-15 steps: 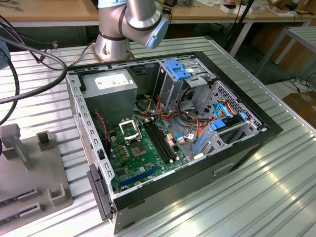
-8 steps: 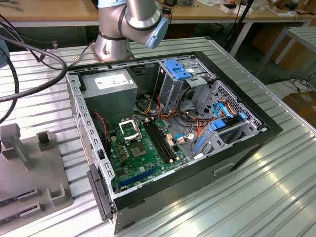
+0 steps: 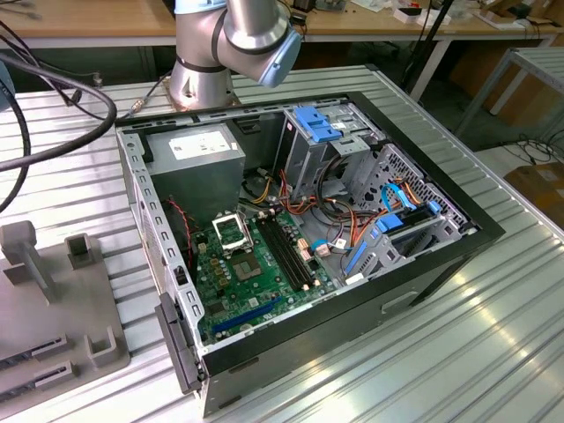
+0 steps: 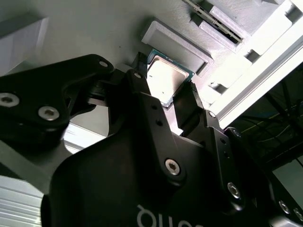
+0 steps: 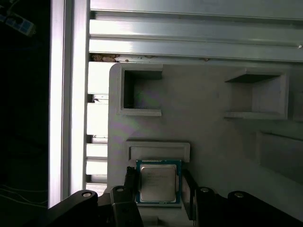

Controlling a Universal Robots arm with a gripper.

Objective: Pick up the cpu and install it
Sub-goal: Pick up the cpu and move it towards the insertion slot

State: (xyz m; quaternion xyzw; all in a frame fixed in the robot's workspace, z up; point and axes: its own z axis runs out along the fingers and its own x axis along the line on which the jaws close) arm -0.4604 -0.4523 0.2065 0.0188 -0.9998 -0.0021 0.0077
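The cpu [image 5: 158, 182], a thin square chip with a pale silvery face, lies on the grey holder plate [image 5: 208, 137] beside a low raised ledge [image 5: 159, 151]. My gripper [image 5: 159, 188] straddles it, one black finger against each of two opposite edges, shut on it. The second wrist view gives the same hold: the cpu [image 4: 164, 81] sits between the fingers of the gripper [image 4: 165, 91]. In the exterior view the silver-framed black socket [image 3: 231, 232] sits on the green board [image 3: 256, 273] inside the open computer case [image 3: 300, 238].
The arm's base [image 3: 204, 62] stands behind the case. Grey holder blocks [image 3: 53, 291] lie at the exterior view's left on the ribbed metal table [image 3: 423, 352]. Thick black cables [image 3: 53, 115] loop over the back left. Square pockets [image 5: 140, 90] rise from the plate near the cpu.
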